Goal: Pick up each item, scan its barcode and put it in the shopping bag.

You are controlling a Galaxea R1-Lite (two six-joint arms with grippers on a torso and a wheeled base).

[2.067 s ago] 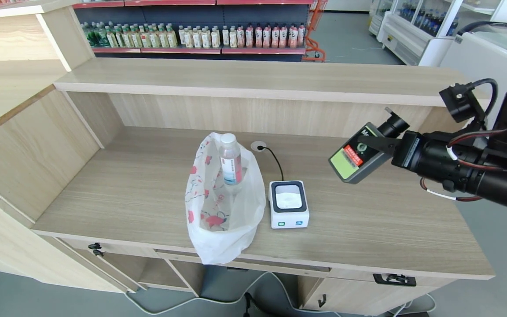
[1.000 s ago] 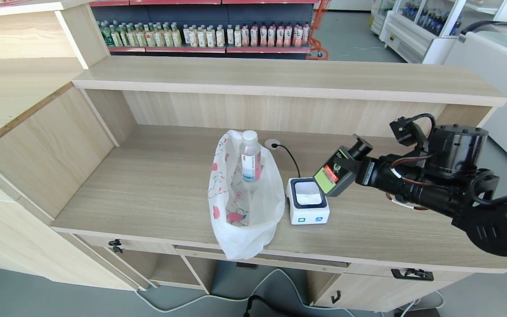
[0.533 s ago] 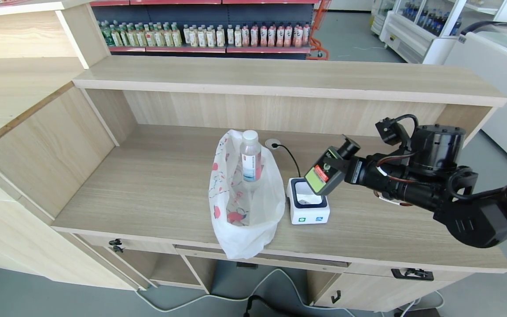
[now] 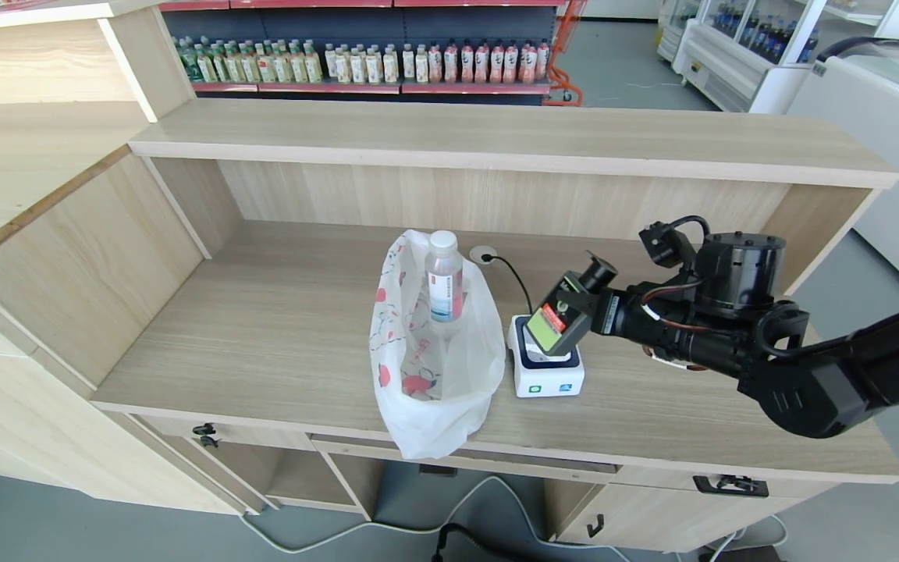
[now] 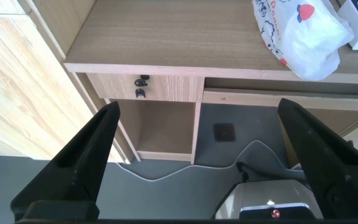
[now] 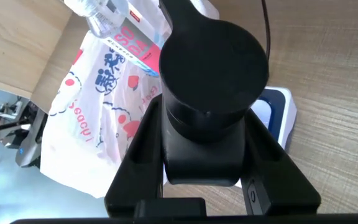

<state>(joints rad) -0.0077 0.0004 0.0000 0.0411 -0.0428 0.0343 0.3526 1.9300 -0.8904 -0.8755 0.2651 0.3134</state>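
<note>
The right gripper [image 4: 572,306] is closed tight on a small dark box with a green and red label [image 4: 552,325]. It holds the box tilted, just above the white square scanner with a dark window [image 4: 547,379]. A thin black cable [image 4: 513,282] runs from the scanner to a round hole in the light wooden counter [image 4: 262,328].

Just beside the scanner stands a white plastic shopping bag with red pictures [image 4: 418,390]. Its mouth is open. Inside it a clear plastic bottle with a white cap [image 4: 444,285] stands up.

The left gripper [image 5: 197,165] is held up in front of the counter, its fingers [image 5: 73,168] spread wide with nothing between them.
</note>
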